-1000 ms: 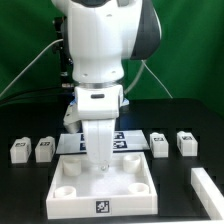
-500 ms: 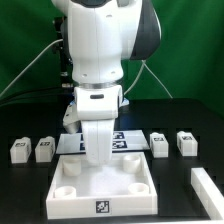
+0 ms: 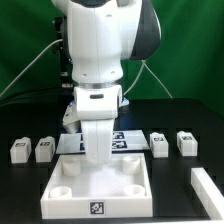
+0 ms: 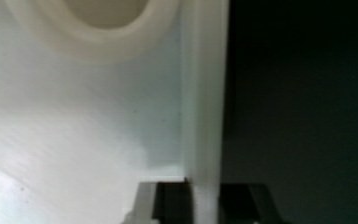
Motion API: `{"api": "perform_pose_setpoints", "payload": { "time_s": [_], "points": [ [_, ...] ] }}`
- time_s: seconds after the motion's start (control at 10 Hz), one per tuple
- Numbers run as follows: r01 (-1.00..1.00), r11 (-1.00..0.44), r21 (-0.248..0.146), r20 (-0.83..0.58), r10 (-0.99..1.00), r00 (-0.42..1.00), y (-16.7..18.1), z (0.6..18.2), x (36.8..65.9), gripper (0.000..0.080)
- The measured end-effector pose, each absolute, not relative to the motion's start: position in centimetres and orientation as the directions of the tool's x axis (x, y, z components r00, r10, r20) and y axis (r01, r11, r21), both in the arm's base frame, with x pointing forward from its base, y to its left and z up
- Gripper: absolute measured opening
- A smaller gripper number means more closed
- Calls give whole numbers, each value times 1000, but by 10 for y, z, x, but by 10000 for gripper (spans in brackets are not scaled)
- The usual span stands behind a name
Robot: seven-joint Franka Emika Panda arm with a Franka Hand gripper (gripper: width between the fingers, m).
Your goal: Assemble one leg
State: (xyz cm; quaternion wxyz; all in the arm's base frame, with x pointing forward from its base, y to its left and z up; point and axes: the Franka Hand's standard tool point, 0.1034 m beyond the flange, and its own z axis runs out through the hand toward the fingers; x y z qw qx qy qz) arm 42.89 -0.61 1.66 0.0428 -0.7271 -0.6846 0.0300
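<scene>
Four small white legs with tags lie on the black table: two on the exterior view's left and two on its right. None is held. My gripper is down at the far rim of the large white square plate with round sockets. In the wrist view the plate's thin upright wall runs between my two dark fingers, which close on it from both sides around the gripper's middle. One round socket shows beside the wall.
The marker board lies flat just behind the plate. A long white bar lies at the exterior view's right front. A green backdrop stands behind the arm.
The plate has slid a little toward the exterior view's left and front with my gripper on its far wall. The legs have not moved.
</scene>
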Motion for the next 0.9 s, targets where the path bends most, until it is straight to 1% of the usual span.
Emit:
{"api": "perform_pose_setpoints", "payload": {
  "time_s": [0.3,0.4,0.9],
  "points": [
    [993,-59,-103,15,998,60,-6,17,429,58],
    [994,-51,-94,18,998,53,-2,19,436,58],
    [999,15,-53,64,998,-11,49,17,472,58]
  ]
}}
